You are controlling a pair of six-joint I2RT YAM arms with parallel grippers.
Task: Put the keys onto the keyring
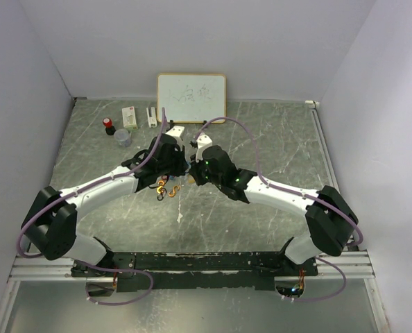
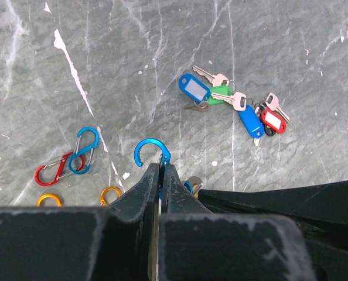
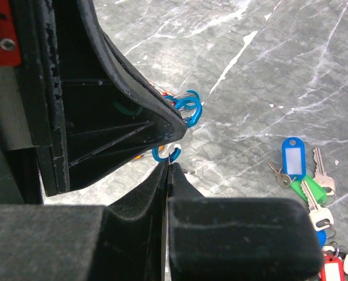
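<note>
Both arms are leaning in over the middle of the grey marbled table (image 2: 39, 82), fingertips almost nose to nose. The left gripper (image 2: 158, 168) is pinched tight on the blue clip (image 2: 152, 141), and a hook of it pokes out on each side of the fingertips. The right gripper (image 3: 167, 170) has its fingers pressed together as well, tips just under that same blue clip; whether they are nipping anything I cannot tell, the spot is too small and shadowed.

And the keys (image 2: 232, 105) — they lie in one bunch flat on the table, well apart from the blue clip, off to its right and a bit farther from the arms in the left wrist view. You can pick out a blue tag (image 2: 194, 89), a green tag (image 2: 222, 93), a red tag (image 2: 274, 120) and several silver keys among them, none of it touched by either gripper.

On the other side of the blue clip — two linked carabiners, a blue carabiner (image 2: 85, 149) and a red carabiner (image 2: 50, 174), lying flat. Near them, closer to the camera, an orange ring (image 2: 111, 189) peeks out beside the left finger.
</note>
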